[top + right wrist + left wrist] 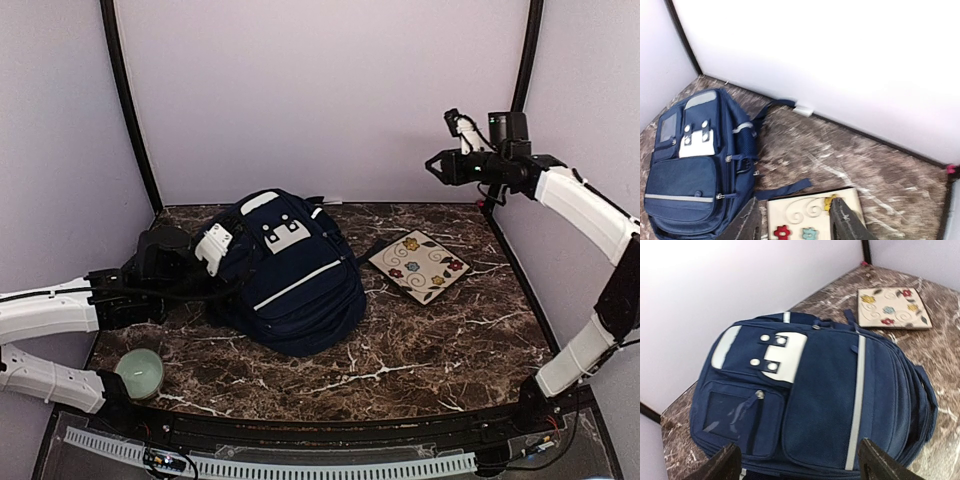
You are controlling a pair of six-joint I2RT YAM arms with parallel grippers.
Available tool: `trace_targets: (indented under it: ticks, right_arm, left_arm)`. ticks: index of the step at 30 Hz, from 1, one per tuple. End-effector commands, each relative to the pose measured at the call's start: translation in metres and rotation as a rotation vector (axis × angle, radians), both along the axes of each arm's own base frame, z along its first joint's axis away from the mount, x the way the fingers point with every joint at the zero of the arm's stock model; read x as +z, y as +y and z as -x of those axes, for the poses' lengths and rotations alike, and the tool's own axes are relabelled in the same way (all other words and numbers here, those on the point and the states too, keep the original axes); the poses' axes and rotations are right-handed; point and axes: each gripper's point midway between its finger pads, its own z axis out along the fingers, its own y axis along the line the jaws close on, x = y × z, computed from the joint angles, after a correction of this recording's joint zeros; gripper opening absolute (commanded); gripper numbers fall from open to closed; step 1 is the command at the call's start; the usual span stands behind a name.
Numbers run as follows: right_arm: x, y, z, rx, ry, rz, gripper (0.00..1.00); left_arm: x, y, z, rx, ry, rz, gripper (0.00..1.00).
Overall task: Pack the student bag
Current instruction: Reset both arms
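The student bag [290,270] is a large navy backpack with white stripes and patches, lying zipped flat on the marble table. It also shows in the left wrist view [830,395] and the right wrist view [690,165]. My left gripper [205,255] is open and empty, raised above the bag's left end; its jaws stand wide apart [800,465]. My right gripper [435,165] is open and empty, raised high at the back right, above a cream notebook with flowers [418,264], which also shows in the right wrist view [810,220].
A green bowl sits at the front left near the left arm. The notebook [892,307] lies right of the bag. Walls enclose the table on three sides. A bag strap [782,187] trails toward the notebook.
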Motion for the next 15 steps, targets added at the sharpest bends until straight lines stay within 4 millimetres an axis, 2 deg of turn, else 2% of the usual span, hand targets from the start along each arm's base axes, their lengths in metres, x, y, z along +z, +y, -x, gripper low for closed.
trace_targets:
  ticks: [1, 3, 4, 5, 7, 9, 15]
  right_arm:
    - [0.030, -0.053, 0.008, -0.150, -0.087, 0.006, 0.59]
    - [0.044, -0.073, 0.016, -0.224, -0.139, 0.031, 0.78]
    - [0.048, -0.082, 0.022, -0.258, -0.161, 0.049, 0.94]
    - [0.054, -0.090, 0.030, -0.287, -0.191, 0.057, 0.99]
    - [0.054, -0.108, 0.044, -0.367, -0.222, 0.070, 1.00]
    - [0.049, -0.115, 0.058, -0.372, -0.240, 0.067, 1.00]
    - [-0.009, -0.130, 0.090, -0.378, -0.185, -0.006, 1.00]
  left_arm:
    - [0.046, 0.042, -0.018, 0.229, -0.053, 0.111, 0.86]
    - [0.052, 0.059, -0.024, 0.297, -0.032, 0.139, 0.90]
    - [0.049, 0.068, -0.027, 0.333, -0.009, 0.140, 0.92]
    - [0.048, 0.076, -0.029, 0.365, 0.004, 0.149, 0.93]
    - [0.042, 0.091, -0.031, 0.419, 0.025, 0.154, 0.95]
    - [0.035, 0.098, -0.030, 0.444, 0.027, 0.154, 0.95]
    - [0.020, 0.115, -0.016, 0.483, 0.009, 0.213, 0.96]
